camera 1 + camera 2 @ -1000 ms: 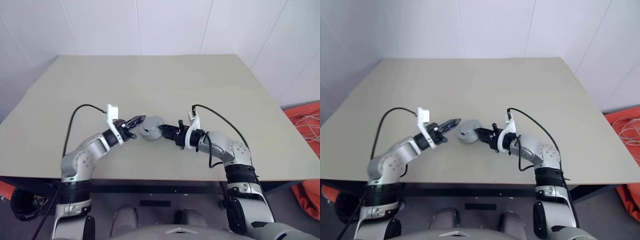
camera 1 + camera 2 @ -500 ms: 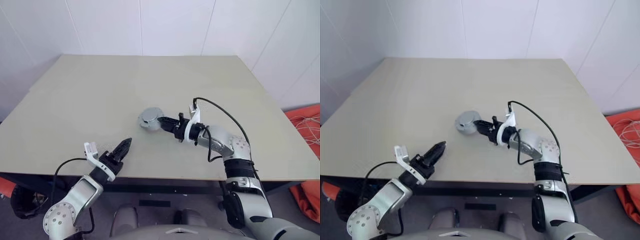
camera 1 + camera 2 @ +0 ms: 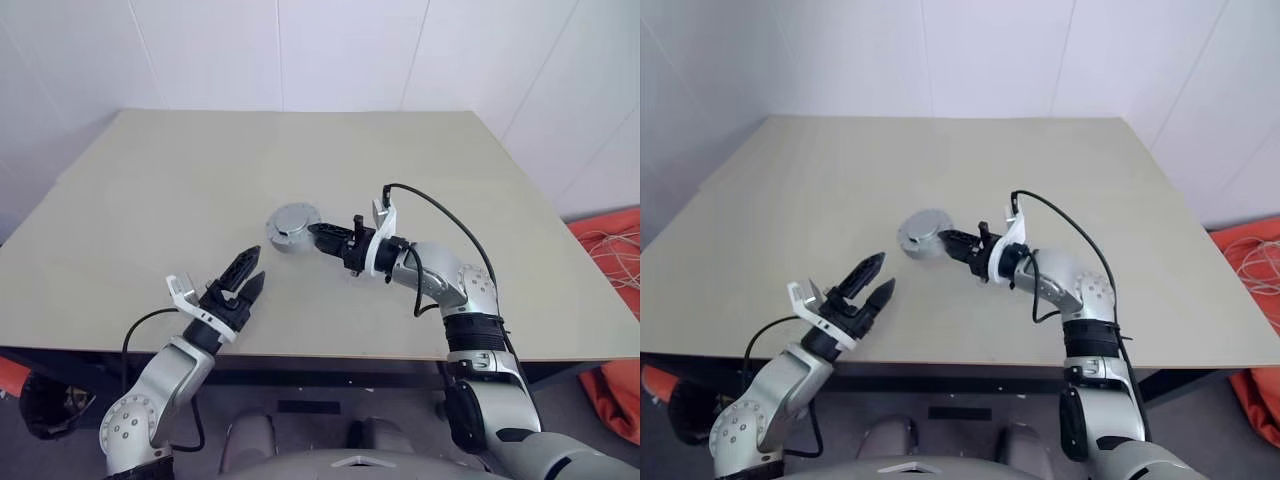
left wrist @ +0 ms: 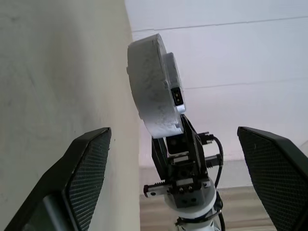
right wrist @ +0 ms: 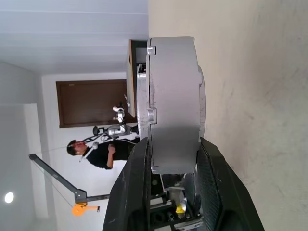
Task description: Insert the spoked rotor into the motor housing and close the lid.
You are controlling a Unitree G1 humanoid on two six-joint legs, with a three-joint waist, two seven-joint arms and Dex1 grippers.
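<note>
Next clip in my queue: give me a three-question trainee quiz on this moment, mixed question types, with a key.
1. True or false: the right gripper is shut on the round grey housing.
2. Multiple choice: the left gripper is (A) clamped on the housing, (B) open and holding nothing, near the table's front edge, (C) holding a cable.
3. Fill in: in the right wrist view, the housing sits between the two black ____.

Key: 1 true; 2 B; 3 fingers.
</note>
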